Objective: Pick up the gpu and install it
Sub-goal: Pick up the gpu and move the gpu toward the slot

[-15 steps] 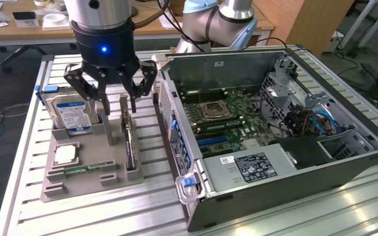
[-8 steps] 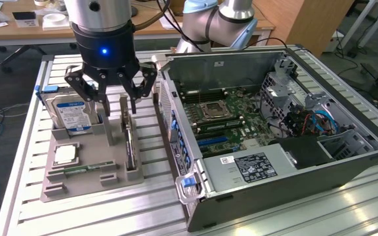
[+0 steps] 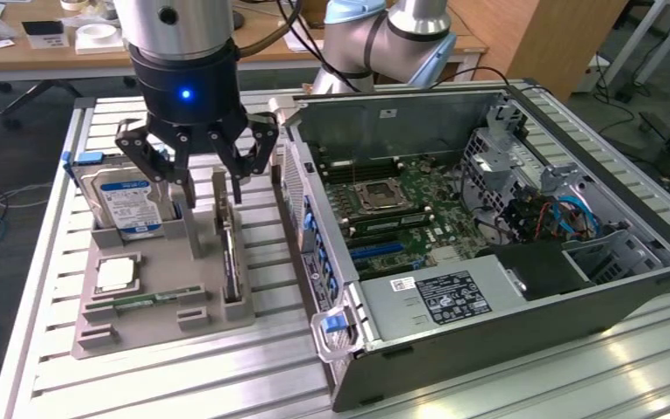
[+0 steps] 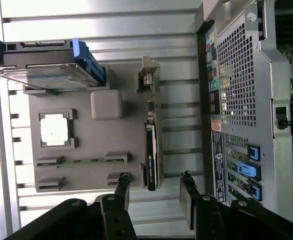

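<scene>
Slotted aluminium surface (image 3: 137,384) in a lab room. Grey tray (image 3: 160,325) sat toward the surface's edge on the exterior view's left. Open computer case (image 3: 487,227) lay just beside it toward the opposite edge, side panel off so the board and its slots could be reached from above. Tray carried a hard drive (image 3: 126,205) upright in a slot, a processor chip (image 3: 116,275) lying flat and a memory stick (image 3: 149,301) in a low groove. Gpu (image 3: 231,262) stood on its long edge in a narrow slot on the tray's side nearest the case, top edge exposed, probably so it could be pinched from above. Fingers (image 4: 122,192) were spread wide and held nothing. They hung above the tray, pointing down. In the wrist view they sat one to either side of the gpu's line, not touching it. Judged: lined up for the grasp, gpu not yet lifted, nothing installed in the case.
</scene>
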Available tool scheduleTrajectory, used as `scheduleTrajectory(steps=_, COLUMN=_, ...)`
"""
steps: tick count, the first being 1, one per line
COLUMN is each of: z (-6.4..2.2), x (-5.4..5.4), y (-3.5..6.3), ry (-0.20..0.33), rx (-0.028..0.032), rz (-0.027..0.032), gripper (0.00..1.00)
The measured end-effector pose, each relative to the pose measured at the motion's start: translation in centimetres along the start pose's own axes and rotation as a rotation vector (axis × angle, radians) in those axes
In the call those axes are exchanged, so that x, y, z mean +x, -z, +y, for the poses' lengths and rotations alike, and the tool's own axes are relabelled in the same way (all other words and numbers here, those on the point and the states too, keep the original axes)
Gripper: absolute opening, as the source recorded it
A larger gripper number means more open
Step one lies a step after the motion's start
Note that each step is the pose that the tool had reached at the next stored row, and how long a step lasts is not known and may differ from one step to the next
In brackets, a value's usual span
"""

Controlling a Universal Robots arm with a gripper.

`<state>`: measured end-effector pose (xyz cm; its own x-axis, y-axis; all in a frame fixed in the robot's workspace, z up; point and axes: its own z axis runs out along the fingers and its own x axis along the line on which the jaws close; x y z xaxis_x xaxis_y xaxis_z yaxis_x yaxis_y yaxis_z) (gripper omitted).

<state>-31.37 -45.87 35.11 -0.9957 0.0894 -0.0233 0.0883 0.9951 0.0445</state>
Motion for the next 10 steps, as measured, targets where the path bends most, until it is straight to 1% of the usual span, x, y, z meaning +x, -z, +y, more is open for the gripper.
scheduleTrajectory(steps=1, z=0.0, x=0.0, y=-0.03, ry=0.0, rx=0.0, rz=0.0, gripper=0.53)
scheduleTrajectory(steps=5, z=-0.03, x=0.02, y=-0.74, ry=0.0, rx=0.0, rz=0.0, gripper=0.53)
scheduleTrajectory(steps=10, z=-0.04, x=0.03, y=-0.87, ry=0.0, rx=0.0002, rz=0.0002, gripper=0.53)
